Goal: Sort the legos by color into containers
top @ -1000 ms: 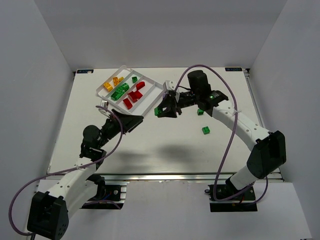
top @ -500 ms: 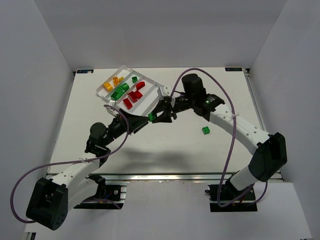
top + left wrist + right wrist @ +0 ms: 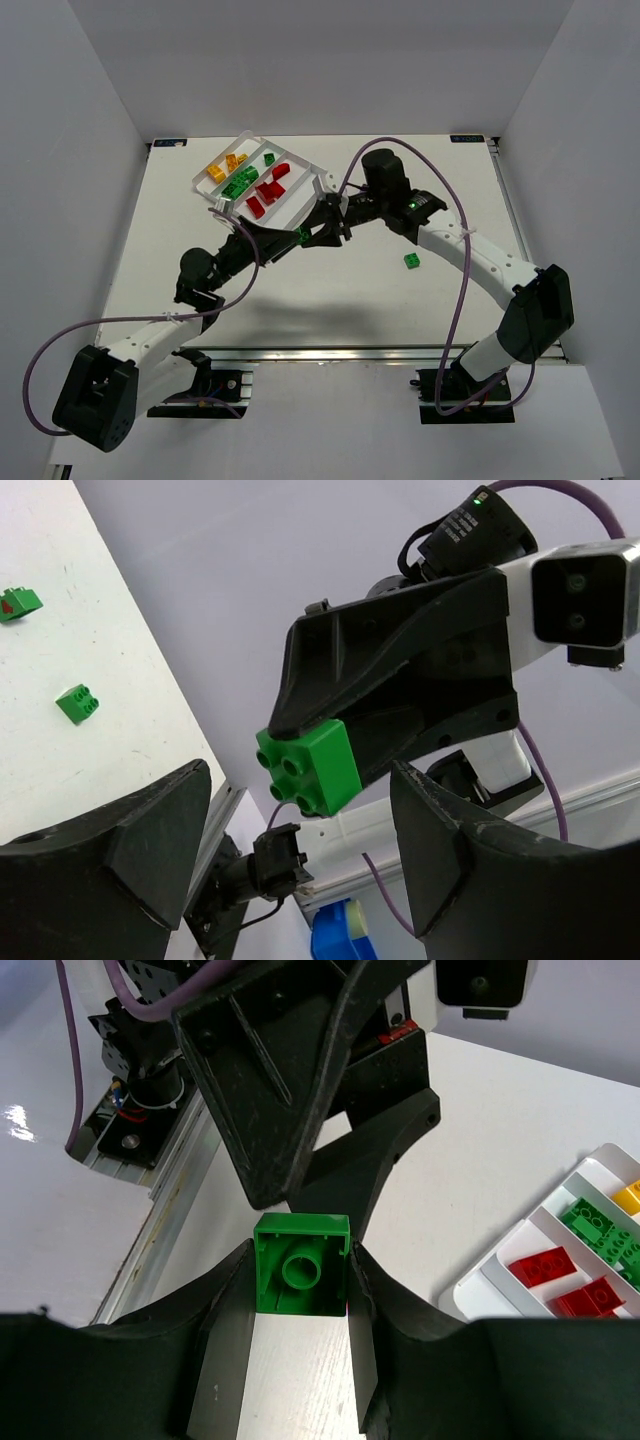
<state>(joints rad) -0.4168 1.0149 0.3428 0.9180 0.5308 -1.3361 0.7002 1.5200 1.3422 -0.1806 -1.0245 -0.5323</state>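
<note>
Green brick [image 3: 308, 765] is clamped in the right pincer [image 3: 300, 1265], up off the surface [image 3: 350, 290] beside the tray [image 3: 298, 198]. It's squarish, studs aimed at the left pincer [image 3: 300, 850], which gapes wide with nothing in it. Arms meet nose to nose. Only the right wrist view shows the hollow underside.

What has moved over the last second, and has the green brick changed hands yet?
The right gripper carried the green brick left, toward the left gripper, which reached forward to meet it. Right jaws stay shut on the brick; left jaws stay open, nothing gripped. The tray, its sorted bricks and the loose green brick on the table are unchanged.
</note>
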